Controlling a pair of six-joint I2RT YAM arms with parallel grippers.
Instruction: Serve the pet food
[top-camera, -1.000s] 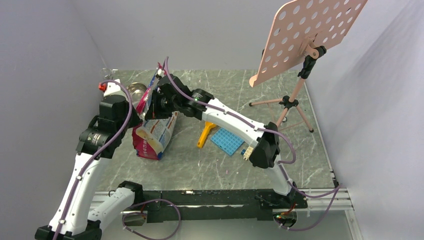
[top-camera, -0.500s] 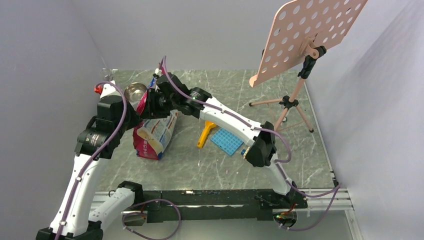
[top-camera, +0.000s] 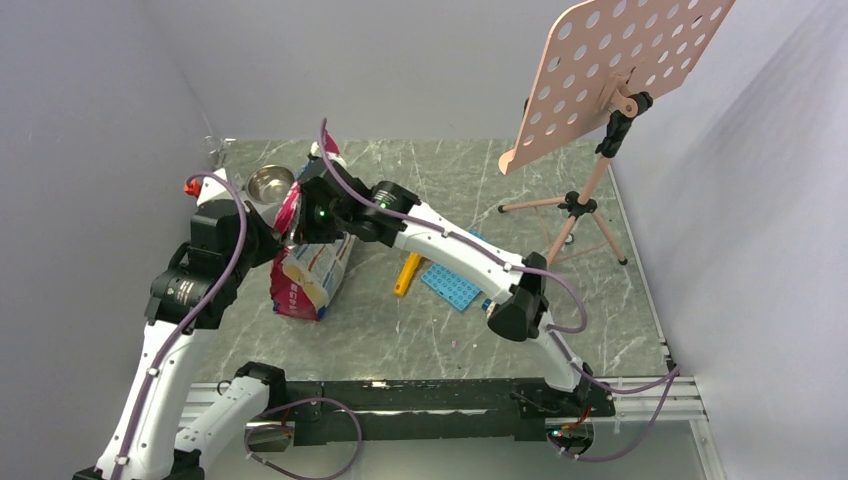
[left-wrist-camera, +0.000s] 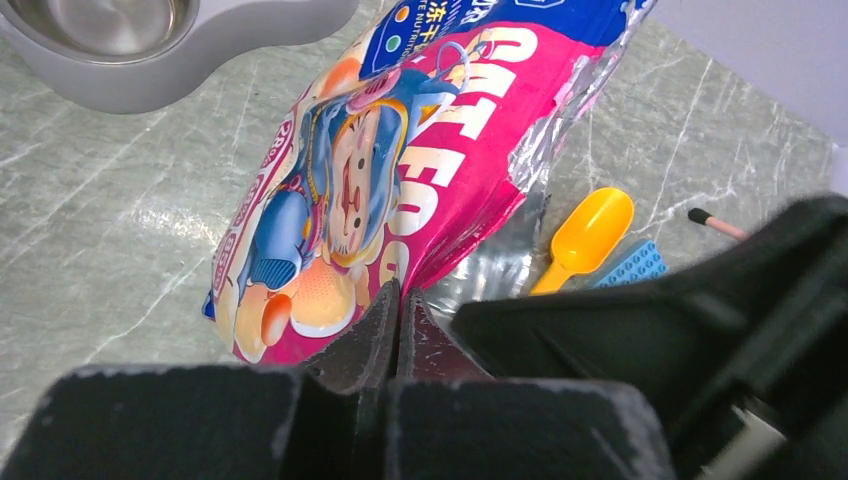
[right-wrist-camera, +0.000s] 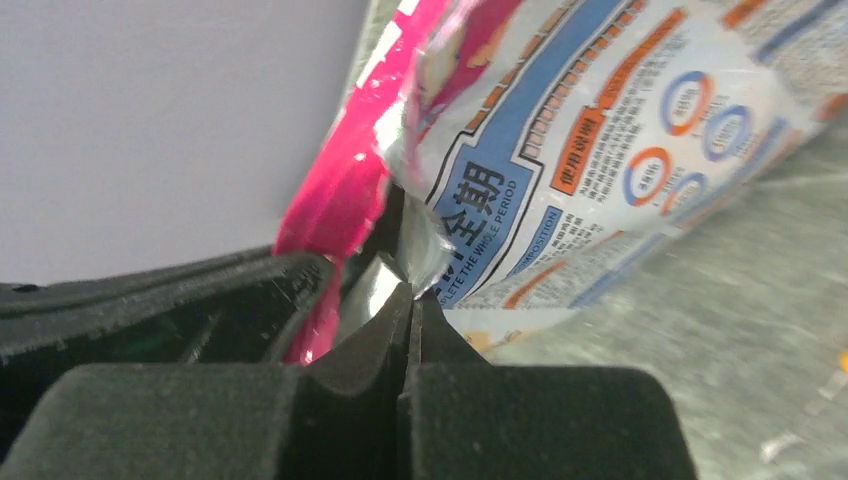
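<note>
A glossy pink cartoon-printed pouch (top-camera: 310, 272) stands tilted on the grey-green marbled table (top-camera: 400, 335), flanked by two robot arms. The right gripper (right-wrist-camera: 410, 300) is clenched on a silvery foil flap at the pouch's torn top. The left gripper (left-wrist-camera: 400, 298) is also clenched, its tips at the pouch's pink edge; whether film is nipped between them cannot be told. The pet food is out of sight behind the pouch's walls. Behind the pouch sits a steel bowl in a grey stand (top-camera: 268, 183). To the pouch's right lie an orange-yellow plastic scoop (top-camera: 410, 270) and, just past that, a blue studded plate (top-camera: 455, 283).
</note>
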